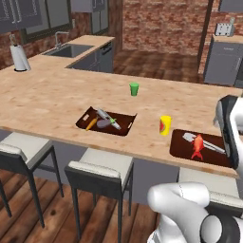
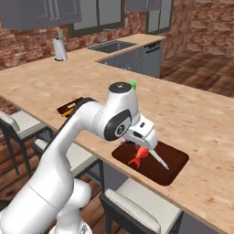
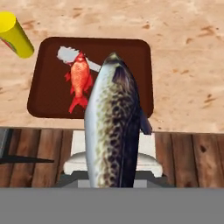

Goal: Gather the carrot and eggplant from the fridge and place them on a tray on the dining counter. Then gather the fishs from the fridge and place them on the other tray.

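My gripper (image 2: 147, 146) is shut on a spotted grey-brown fish (image 3: 113, 127), which rises in front of the hand camera and hides the fingertips. It hangs at the front edge of the dining counter (image 1: 57, 99), just short of the right-hand tray (image 3: 131, 57). In that tray a red fish (image 3: 80, 78) lies across a pair of silvery tongs (image 3: 68, 54). The other tray (image 1: 127, 124), further left, holds the carrot (image 1: 91, 124) and the eggplant (image 1: 104, 122). The fridge is out of view.
A yellow cup (image 1: 165, 125) stands between the two trays and a green cup (image 1: 134, 88) behind them. Grey-seated stools (image 1: 102, 166) line the counter's front. A paper towel roll (image 1: 20, 58) and a sink (image 1: 69, 50) are at the far left.
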